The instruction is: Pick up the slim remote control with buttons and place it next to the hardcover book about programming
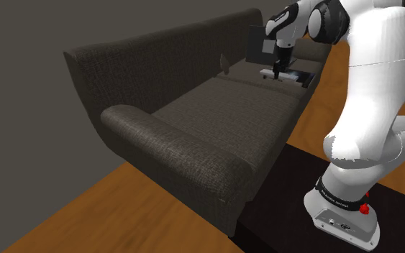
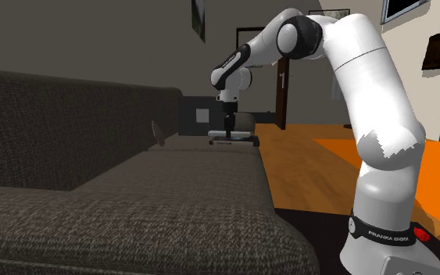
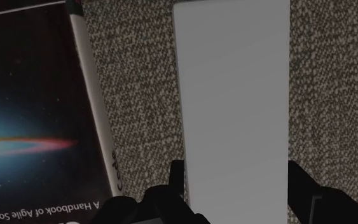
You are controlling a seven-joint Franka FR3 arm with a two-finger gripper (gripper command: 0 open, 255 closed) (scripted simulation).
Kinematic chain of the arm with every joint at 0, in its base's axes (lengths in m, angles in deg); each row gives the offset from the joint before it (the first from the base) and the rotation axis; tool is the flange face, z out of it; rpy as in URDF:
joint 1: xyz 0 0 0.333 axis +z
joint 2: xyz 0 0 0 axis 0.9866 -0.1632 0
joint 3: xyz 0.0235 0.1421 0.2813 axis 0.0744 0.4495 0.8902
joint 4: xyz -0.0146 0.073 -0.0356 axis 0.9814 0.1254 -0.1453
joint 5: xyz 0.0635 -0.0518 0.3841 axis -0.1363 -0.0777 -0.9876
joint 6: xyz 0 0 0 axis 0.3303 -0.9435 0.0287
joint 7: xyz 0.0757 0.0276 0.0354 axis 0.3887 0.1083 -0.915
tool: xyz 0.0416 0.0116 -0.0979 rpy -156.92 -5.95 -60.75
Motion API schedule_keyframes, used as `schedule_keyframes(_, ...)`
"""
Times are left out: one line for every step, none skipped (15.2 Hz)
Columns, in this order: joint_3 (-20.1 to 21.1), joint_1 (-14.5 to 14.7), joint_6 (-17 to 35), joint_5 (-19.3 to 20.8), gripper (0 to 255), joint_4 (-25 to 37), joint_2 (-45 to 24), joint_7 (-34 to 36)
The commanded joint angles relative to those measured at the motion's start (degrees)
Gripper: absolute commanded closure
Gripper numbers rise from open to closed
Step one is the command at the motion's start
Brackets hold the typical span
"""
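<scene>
A plain pale grey slab, the slim remote (image 3: 234, 95), lies lengthwise between my black fingers over the dark woven sofa seat (image 3: 139, 95). My gripper (image 3: 236, 170) is shut on the remote, one finger on each long edge. Close beside it lies the hardcover book (image 3: 31, 108), with a dark cover, a glowing streak and a white spine. In the shoulder view the gripper (image 1: 276, 70) points straight down at the sofa's far end, with the remote (image 1: 268, 74) under it and the book (image 1: 298, 75) beside it. The second exterior view shows the gripper (image 2: 227, 125) above the remote (image 2: 220, 134).
The long dark sofa (image 1: 215, 122) has a thick near armrest (image 1: 172, 144). A dark upright panel with a light patch (image 1: 260, 47) stands on the seat behind the gripper. A small thin object (image 1: 224, 65) stands on the seat. The wooden floor (image 2: 320, 164) lies beside it.
</scene>
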Motion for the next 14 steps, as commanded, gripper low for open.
schedule_keyframes(0.1, -0.1, 1.2, -0.2, 255, -0.7, -0.5, -0.2)
schedule_keyframes(0.1, -0.1, 1.9, -0.3, 255, -1.1, -0.7, -0.2)
schedule_keyframes(0.2, -0.1, 2.5, -0.4, 255, -1.5, -1.0, -0.3)
schedule_keyframes(0.3, -0.1, 3.2, -0.5, 255, -1.9, -1.3, -0.4)
schedule_keyframes(0.3, -0.1, 3.8, -0.7, 255, -2.3, -1.6, -0.4)
schedule_keyframes(0.4, -0.2, 4.4, -0.8, 255, -2.6, -1.9, -0.5)
schedule_keyframes(0.4, -0.2, 5.1, -0.9, 255, -3.0, -2.2, -0.6)
schedule_keyframes(0.5, -0.2, 5.7, -1.0, 255, -3.3, -2.5, -0.7)
schedule_keyframes(0.6, -0.3, 6.3, -1.2, 255, -3.6, -2.8, -0.7)
schedule_keyframes(0.7, -0.3, 7.1, -1.3, 255, -4.0, -3.2, -0.8)
schedule_keyframes(0.7, -0.3, 7.1, -1.3, 255, -4.0, -3.2, -0.8)
schedule_keyframes(0.7, -0.3, 7.1, -1.3, 255, -4.0, -3.2, -0.8)
schedule_keyframes(0.7, -0.3, 7.1, -1.3, 255, -4.0, -3.2, -0.8)
schedule_keyframes(0.7, -0.3, 7.1, -1.3, 255, -4.0, -3.2, -0.8)
